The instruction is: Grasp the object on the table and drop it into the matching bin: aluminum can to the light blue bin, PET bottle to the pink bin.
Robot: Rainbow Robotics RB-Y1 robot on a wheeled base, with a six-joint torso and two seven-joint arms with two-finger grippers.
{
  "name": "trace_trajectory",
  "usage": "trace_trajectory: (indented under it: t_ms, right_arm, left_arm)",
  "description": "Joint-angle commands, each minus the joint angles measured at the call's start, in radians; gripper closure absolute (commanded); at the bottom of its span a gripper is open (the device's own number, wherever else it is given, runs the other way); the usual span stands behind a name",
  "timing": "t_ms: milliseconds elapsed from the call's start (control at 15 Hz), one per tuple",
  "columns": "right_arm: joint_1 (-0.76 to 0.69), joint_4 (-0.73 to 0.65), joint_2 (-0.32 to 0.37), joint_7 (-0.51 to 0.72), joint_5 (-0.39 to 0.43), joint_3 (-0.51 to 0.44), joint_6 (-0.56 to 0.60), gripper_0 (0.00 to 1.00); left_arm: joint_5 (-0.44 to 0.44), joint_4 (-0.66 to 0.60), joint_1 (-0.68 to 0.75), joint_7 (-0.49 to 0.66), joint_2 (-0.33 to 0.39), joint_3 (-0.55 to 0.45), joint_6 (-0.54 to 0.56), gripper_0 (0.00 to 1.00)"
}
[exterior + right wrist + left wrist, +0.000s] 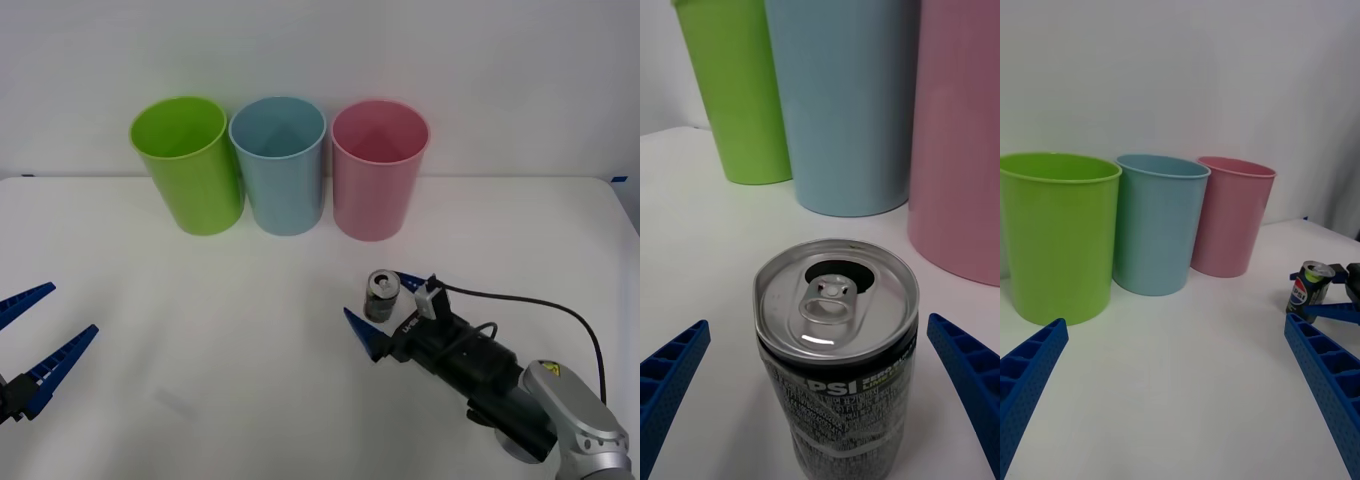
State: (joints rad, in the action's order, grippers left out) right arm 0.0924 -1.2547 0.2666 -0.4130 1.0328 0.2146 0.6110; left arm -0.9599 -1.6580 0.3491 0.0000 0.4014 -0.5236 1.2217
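Three tall bins stand in a row at the back of the white counter (200,330). From the left: a lime green bin (188,164), the light blue bin (279,163) just beside it, and the pink bin (379,168) next to that. The part of each interior that the front view shows holds nothing.

The left gripper (38,335) is raised high at the left edge of the counter, well apart from the bins, jaws spread and holding nothing.

The aluminum can (382,295) stands upright in front of the pink bin, its pull-tab top facing up. The right gripper (385,314) reaches in from the lower right with jaws released, one blue finger on each side of the can. In the right wrist view the can (836,352) sits between the two fingers with gaps on both sides.
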Motion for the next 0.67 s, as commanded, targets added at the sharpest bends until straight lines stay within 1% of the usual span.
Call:
trace_trajectory:
  t_ms: [67, 333, 400, 467, 667]
  right_arm:
    - [0.004, 0.0, -0.001, -0.004, 0.0, 0.006, -0.01, 0.0]
    - [0.004, 0.0, -0.001, -0.009, -0.007, 0.009, -0.011, 0.0]
    - [0.004, 0.0, -0.001, -0.012, -0.01, 0.009, -0.01, 0.7]
    - [0.004, 0.0, -0.001, -0.015, -0.011, 0.009, -0.01, 1.0]
    - [0.004, 0.0, -0.001, -0.021, -0.014, 0.009, -0.011, 1.0]
  left_arm:
    - [0.0, 0.0, 0.0, 0.0, 0.0, 0.0, 0.0, 0.0]
    - [0.0, 0.0, 0.0, 0.0, 0.0, 0.0, 0.0, 0.0]
    - [0.0, 0.0, 0.0, 0.0, 0.0, 0.0, 0.0, 0.0]
    - [0.0, 0.0, 0.0, 0.0, 0.0, 0.0, 0.0, 0.0]
    - [0.0, 0.0, 0.0, 0.0, 0.0, 0.0, 0.0, 0.0]
